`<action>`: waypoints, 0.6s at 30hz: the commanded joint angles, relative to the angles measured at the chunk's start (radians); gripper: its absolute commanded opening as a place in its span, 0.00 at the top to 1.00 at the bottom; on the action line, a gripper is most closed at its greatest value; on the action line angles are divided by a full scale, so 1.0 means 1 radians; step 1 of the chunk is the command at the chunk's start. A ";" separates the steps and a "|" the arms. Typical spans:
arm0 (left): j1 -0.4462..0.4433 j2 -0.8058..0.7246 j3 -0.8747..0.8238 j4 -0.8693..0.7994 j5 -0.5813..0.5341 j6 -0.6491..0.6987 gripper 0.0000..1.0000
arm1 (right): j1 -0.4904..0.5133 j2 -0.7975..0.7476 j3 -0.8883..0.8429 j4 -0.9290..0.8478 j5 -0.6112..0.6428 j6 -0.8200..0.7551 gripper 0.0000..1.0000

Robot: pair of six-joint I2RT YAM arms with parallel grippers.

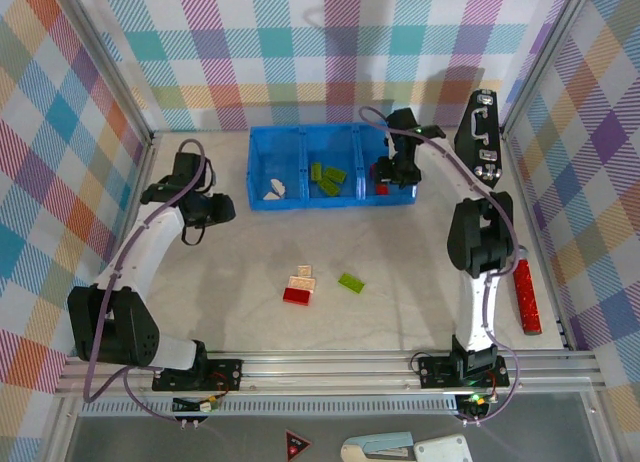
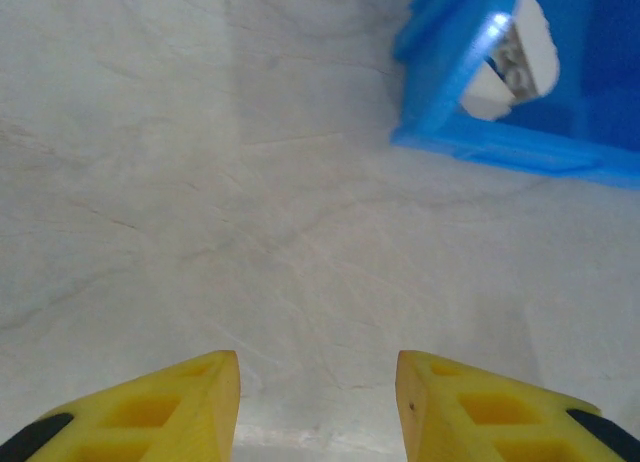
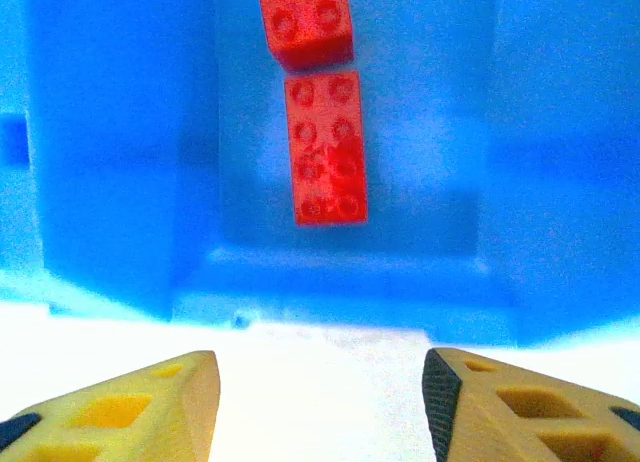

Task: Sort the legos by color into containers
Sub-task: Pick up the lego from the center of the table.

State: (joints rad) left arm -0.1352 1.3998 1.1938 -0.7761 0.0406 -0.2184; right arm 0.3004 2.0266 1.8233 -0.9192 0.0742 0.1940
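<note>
Looking down from above, we find the unsorted legos in the lower centre of the frame: a red brick (image 1: pixel 296 295) with a cream brick (image 1: pixel 301 280) touching its upper edge, and a green brick (image 1: pixel 350 282) near them on the right. The red brick's long axis runs left to right across the frame; the green brick's tilts down toward the right. The right gripper (image 1: pixel 392 172) hangs over the right compartment of the blue tray (image 1: pixel 330 202), jaws apart and empty, with sorted red pieces (image 3: pixel 325 147) lying in that compartment ahead of its fingers. The left gripper (image 1: pixel 222 210) sits just off the tray's left end, jaws likewise apart with bare table (image 2: pixel 200 182) between them. We judge that the red and cream pair lies down and right of the left gripper, nearer to it, while the green brick lies down and slightly left of the right gripper.
</note>
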 commanded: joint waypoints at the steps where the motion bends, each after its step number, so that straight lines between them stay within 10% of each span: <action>1: -0.064 0.007 0.014 -0.040 -0.016 -0.053 0.55 | 0.004 -0.094 -0.078 0.029 -0.025 0.030 0.43; 18: -0.480 0.075 -0.010 -0.051 -0.152 -0.254 0.52 | 0.029 -0.443 -0.488 0.075 -0.033 0.097 0.43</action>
State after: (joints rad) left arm -0.5686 1.4563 1.1919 -0.8101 -0.0776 -0.4057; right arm 0.3222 1.6382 1.3693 -0.8528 0.0555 0.2703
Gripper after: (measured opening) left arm 0.479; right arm 0.574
